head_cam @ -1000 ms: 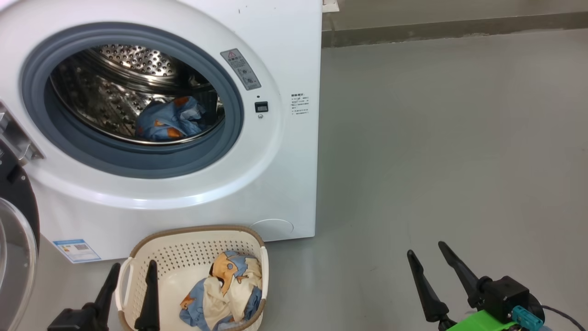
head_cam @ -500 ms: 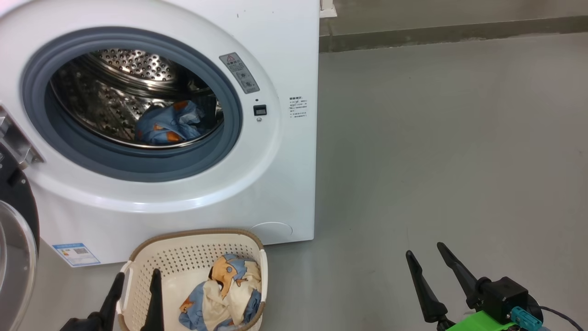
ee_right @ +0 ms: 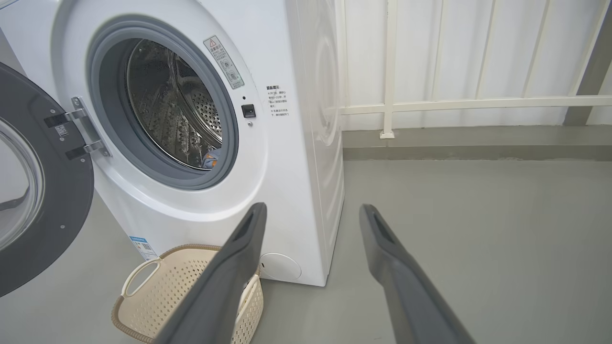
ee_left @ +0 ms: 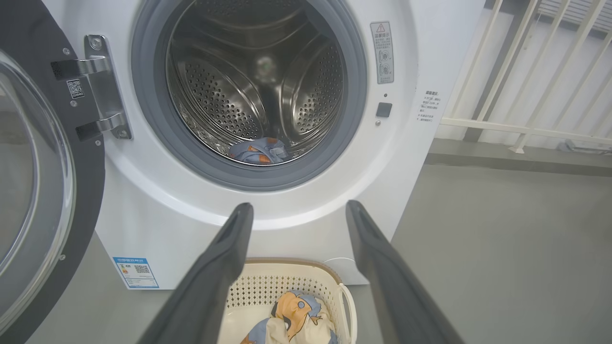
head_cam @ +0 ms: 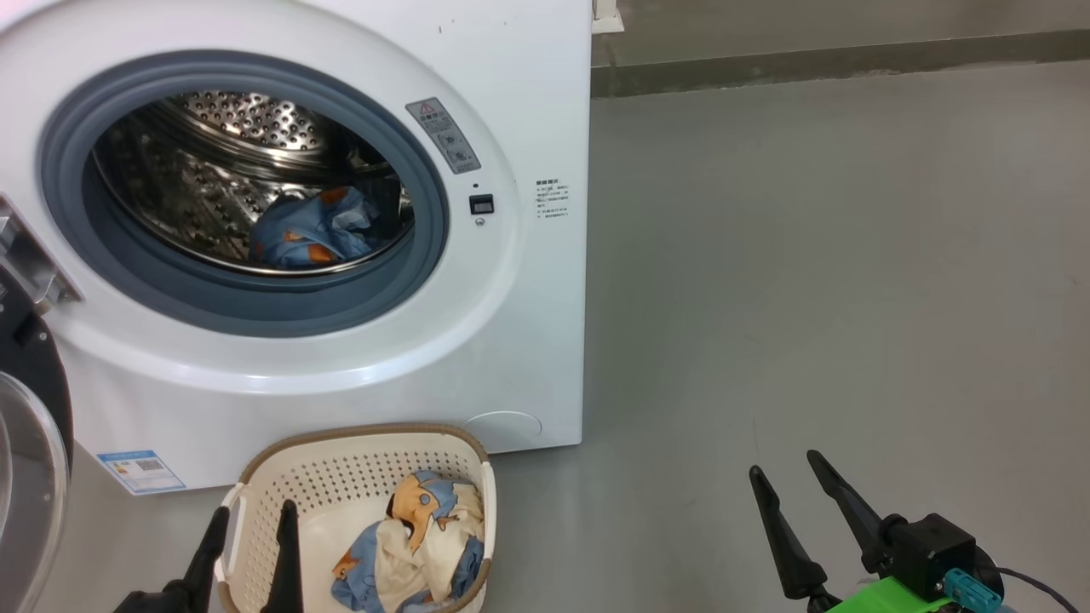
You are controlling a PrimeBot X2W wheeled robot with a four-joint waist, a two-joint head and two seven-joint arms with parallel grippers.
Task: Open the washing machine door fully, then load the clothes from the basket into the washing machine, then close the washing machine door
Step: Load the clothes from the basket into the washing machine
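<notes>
Basket (head_cam: 358, 429): we see perforated cream plastic, woven-look rim.
Clothes (head_cam: 417, 545): crumpled, by its right wall.
Left gripper (head_cam: 255, 507), right gripper (head_cam: 783, 463): both wide, empty.

Basket (head_cam: 358, 451) on floor (head_cam: 809, 255) before washing machine (head_cam: 528, 340); door (ee_left: 28, 181) swung left (garments in drum, basket).

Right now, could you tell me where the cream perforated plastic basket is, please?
The cream perforated plastic basket sits on the grey floor at the head view's lower left, close in front of the big white washing machine.
</notes>
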